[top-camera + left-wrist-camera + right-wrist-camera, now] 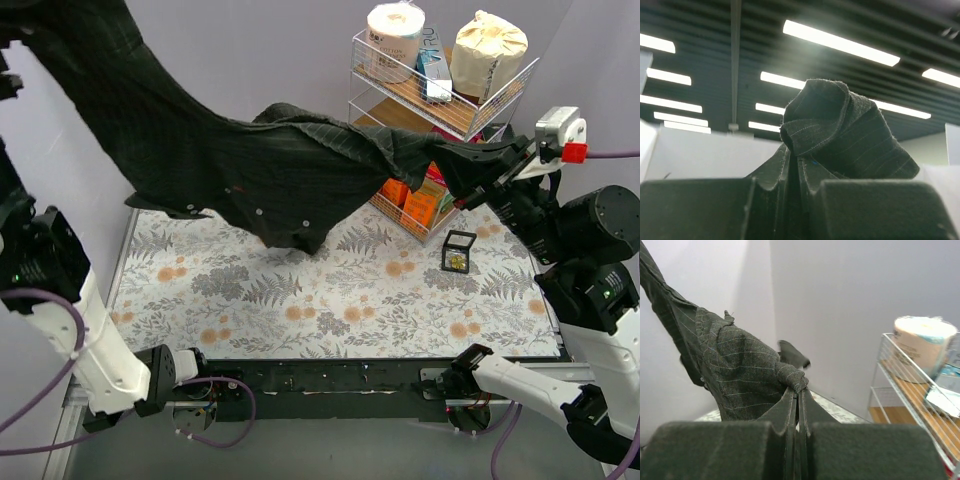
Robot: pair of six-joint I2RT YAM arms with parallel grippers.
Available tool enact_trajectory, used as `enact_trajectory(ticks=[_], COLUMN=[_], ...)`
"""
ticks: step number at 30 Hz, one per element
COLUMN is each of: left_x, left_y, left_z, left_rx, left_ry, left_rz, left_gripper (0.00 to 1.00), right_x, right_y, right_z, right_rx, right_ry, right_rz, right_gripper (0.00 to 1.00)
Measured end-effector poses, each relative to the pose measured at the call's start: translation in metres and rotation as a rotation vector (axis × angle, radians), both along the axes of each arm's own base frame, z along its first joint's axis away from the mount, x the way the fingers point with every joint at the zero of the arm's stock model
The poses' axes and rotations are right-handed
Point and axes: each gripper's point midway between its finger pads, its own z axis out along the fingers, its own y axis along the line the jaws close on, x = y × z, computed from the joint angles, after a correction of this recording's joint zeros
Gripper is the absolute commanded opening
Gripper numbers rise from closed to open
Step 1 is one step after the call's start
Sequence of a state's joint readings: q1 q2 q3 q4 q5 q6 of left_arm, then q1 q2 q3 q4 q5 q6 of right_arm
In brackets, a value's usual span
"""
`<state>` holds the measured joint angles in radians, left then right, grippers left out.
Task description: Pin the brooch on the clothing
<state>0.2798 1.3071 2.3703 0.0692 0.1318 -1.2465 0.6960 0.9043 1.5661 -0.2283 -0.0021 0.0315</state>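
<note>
Dark finger pads (695,210) filled the bottom of the left wrist view. There the left gripper (790,175) was pressed together on a bunched fold of the shirt (840,130), which rose above the fingers against ceiling lights (840,42). The overhead view did not show that grip plainly. It showed only the black pinstriped cloth climbing to the far left corner above the left arm.

From there the shirt hung as a sagging band across the far side of the table. Its lowest fold dipped toward the floral mat (340,300), though whether it touched could not be told. A few white buttons showed on the drooping part.

Right of centre, a small black-framed box (459,252) stood on the mat, and a golden speck inside it was the brooch (457,262), too small to make out its shape. It lay below and nearer than the cloth, apart from both pincers.

Just above the box, the right gripper (797,400) was clamped on the shirt's right end. The right wrist view showed its fingers closed on a tight knot of striped fabric, a detail the overhead view gave only as dark cloth meeting dark fingers.

A wire rack (520,85) stood at the far right, holding a paper roll (393,35). It appeared in the overhead and right wrist views, whereas the brooch appeared only from overhead.
</note>
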Motion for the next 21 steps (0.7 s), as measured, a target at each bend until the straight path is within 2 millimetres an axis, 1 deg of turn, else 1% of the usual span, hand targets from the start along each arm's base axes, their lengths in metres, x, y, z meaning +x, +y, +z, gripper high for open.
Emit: enact_trajectory(ticks=[3,5,7,8,9,10,11,12,13,14,15,17,18,19,20,21], left_x=[-0.056,-0.091,-0.111,-0.118,-0.12,-0.118,-0.108,-0.091,-0.07,-0.047,-0.009,0.064,0.108,0.153,0.201,0.246], left_y=[-0.009,-0.015,-0.02,-0.022,-0.023,-0.023,-0.021,-0.018,-0.014,-0.01,-0.004,0.008,0.014,0.019,0.024,0.024], left_z=[0.017,0.025,0.028,0.029,0.028,0.026,0.022,0.015,0.007,-0.002,-0.019,-0.054,-0.079,-0.106,-0.14,-0.176], left_rx=[0.02,0.035,0.048,0.054,0.057,0.06,0.06,0.056,0.052,0.049,0.045,0.033,0.028,0.016,0.003,-0.01], left_ry=[-0.138,-0.228,-0.282,-0.304,-0.312,-0.308,-0.291,-0.255,-0.21,-0.162,-0.082,0.074,0.165,0.26,0.361,0.466], left_rz=[0.046,0.071,0.082,0.083,0.082,0.08,0.075,0.067,0.055,0.042,0.019,-0.027,-0.055,-0.086,-0.117,-0.148], left_gripper=[0.0,0.0,0.0,0.0,0.0,0.0,0.0,0.0,0.0,0.0,0.0,0.0,0.0,0.02,0.11,0.25], right_x=[-0.017,-0.025,-0.033,-0.034,-0.033,-0.029,-0.023,-0.014,-0.004,0.008,0.018,0.038,0.046,0.05,0.053,0.056], right_y=[0.004,0.008,0.011,0.013,0.017,0.021,0.027,0.035,0.041,0.048,0.051,0.054,0.05,0.046,0.039,0.032], right_z=[0.006,0.01,0.008,0.004,-0.003,-0.013,-0.025,-0.044,-0.066,-0.095,-0.125,-0.194,-0.226,-0.251,-0.276,-0.294], right_rx=[0.029,0.055,0.088,0.099,0.11,0.117,0.119,0.117,0.11,0.1,0.092,0.054,0.039,0.028,0.018,0.018], right_ry=[-0.005,-0.015,-0.013,-0.005,0.017,0.047,0.078,0.128,0.186,0.253,0.322,0.468,0.531,0.579,0.626,0.657], right_rz=[0.08,0.13,0.18,0.195,0.211,0.222,0.226,0.227,0.218,0.201,0.171,0.091,0.036,-0.007,-0.06,-0.109], right_gripper=[0.01,0.01,0.01,0.01,0.01,0.01,0.01,0.01,0.01,0.01,0.01,0.01,0.01,0.01,0.01,0.01])
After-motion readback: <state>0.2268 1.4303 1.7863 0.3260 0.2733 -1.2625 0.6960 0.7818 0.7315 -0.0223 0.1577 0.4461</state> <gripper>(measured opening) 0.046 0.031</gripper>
